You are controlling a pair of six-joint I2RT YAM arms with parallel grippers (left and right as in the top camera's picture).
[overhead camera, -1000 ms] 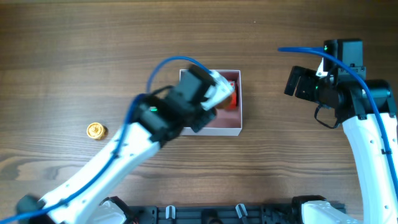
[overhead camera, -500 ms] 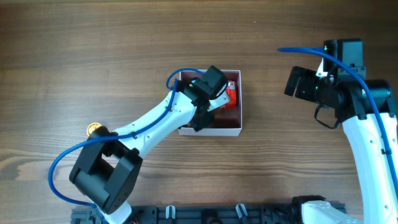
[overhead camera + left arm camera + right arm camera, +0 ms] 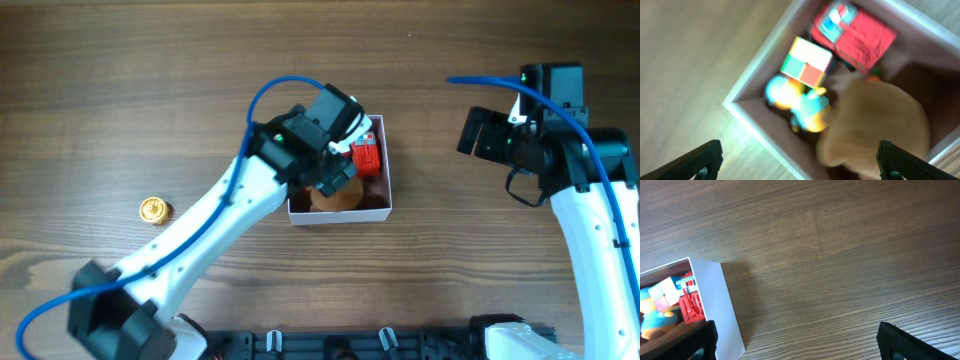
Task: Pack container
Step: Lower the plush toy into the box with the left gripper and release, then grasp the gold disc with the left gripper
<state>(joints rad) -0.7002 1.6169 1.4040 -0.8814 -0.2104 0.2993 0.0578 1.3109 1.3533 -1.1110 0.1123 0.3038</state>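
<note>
The container point(image 3: 340, 213), a white square box with a pink inside, stands mid-table. It holds a red toy point(image 3: 366, 156) and a tan round toy point(image 3: 336, 198). My left gripper point(image 3: 338, 160) hangs open just above it, holding nothing. The left wrist view point(image 3: 800, 165) looks down past the container's rim point(image 3: 757, 60) onto the red toy point(image 3: 857, 32), a coloured cube point(image 3: 807, 62), a blue and yellow toy point(image 3: 800, 102) and the blurred tan toy point(image 3: 880, 125). My right gripper point(image 3: 480, 135) is open over bare wood to the right point(image 3: 797, 345), with the container's white wall point(image 3: 715, 297) at the left of its wrist view.
A small gold round object point(image 3: 153, 209) lies on the wooden table far left of the container. The left arm stretches diagonally from the front left up to the box. The right arm stands along the right edge.
The left gripper has gone from shut to open over the container, and the tan round toy now lies uncovered inside. The right arm has not moved.
</note>
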